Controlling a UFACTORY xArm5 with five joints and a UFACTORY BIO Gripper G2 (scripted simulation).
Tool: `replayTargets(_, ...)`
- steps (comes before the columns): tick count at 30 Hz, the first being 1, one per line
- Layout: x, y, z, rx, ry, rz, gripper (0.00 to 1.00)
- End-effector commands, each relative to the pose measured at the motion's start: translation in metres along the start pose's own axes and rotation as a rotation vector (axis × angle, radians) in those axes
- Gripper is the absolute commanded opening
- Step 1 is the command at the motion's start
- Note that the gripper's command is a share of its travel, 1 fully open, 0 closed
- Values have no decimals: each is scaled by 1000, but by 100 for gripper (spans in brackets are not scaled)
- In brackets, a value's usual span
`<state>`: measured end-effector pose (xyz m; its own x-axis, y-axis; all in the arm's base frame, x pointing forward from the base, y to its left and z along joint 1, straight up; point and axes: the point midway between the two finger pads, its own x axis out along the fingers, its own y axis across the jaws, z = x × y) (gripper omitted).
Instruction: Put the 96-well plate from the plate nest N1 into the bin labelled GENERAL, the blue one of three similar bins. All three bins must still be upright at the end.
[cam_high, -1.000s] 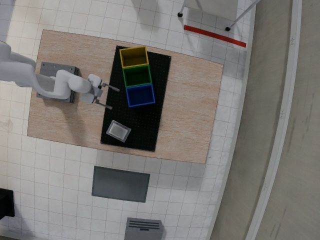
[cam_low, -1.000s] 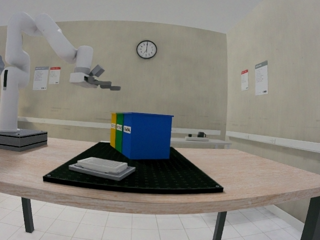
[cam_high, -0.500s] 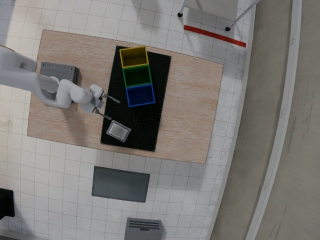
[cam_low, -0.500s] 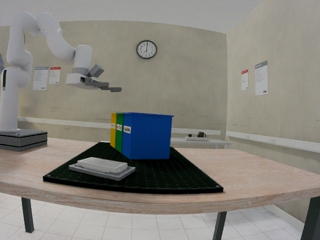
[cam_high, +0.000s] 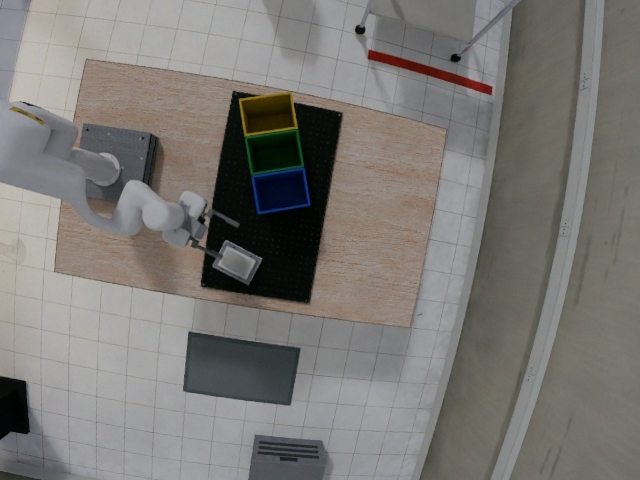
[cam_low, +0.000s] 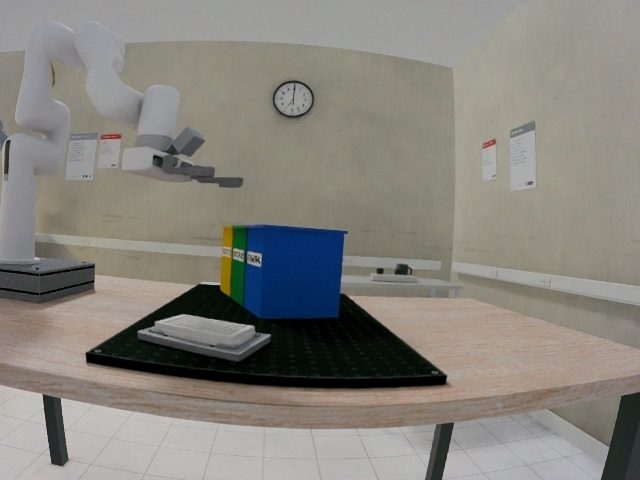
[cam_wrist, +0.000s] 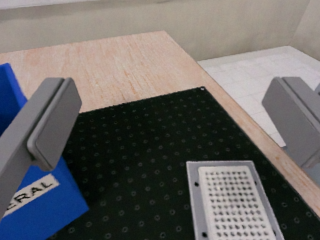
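The white 96-well plate (cam_high: 238, 260) (cam_low: 204, 329) (cam_wrist: 235, 205) sits in the grey plate nest (cam_high: 247, 280) (cam_low: 232, 355) (cam_wrist: 198, 210) near the front left of the black board. The blue bin (cam_high: 284, 209) (cam_low: 299, 273) (cam_wrist: 60, 215) stands upright; the wrist view shows "ERAL" on its label. My gripper (cam_high: 229, 240) (cam_low: 227, 177) (cam_wrist: 172, 122) is open, with nothing between its widely spaced fingers. It hangs high above the board, to the arm's side of the nest, tilted forward. In the wrist view the plate lies low and right of centre, its near end cut off.
The green bin (cam_high: 248, 155) (cam_low: 238, 279) and yellow bin (cam_high: 266, 96) (cam_low: 226, 279) stand upright in a row with the blue one, close together. All three stand on the black perforated board (cam_high: 279, 268) (cam_low: 330, 356) (cam_wrist: 130, 150). A gap separates the blue bin from the nest.
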<state>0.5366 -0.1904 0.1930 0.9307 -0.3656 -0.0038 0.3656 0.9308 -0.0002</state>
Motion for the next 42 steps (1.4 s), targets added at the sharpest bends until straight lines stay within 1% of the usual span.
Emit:
replayTargets(1,10,-18,-3,-6,-4,1,37)
replayTargets(3,14,-27,-5,-7,-4,1,37)
replayTargets(5,14,-27,-5,-7,-4,1,37)
replayTargets(20,44,-94,-21,-7,-4,1,37)
replayTargets(22,44,-94,-21,-7,-4,1,37)
replayTargets(24,47,-102,-23,-7,-4,1,37)
replayTargets(39,47,-102,-23,-7,-4,1,37)
replayTargets(42,47,-102,-28,-7,-4,1,37)
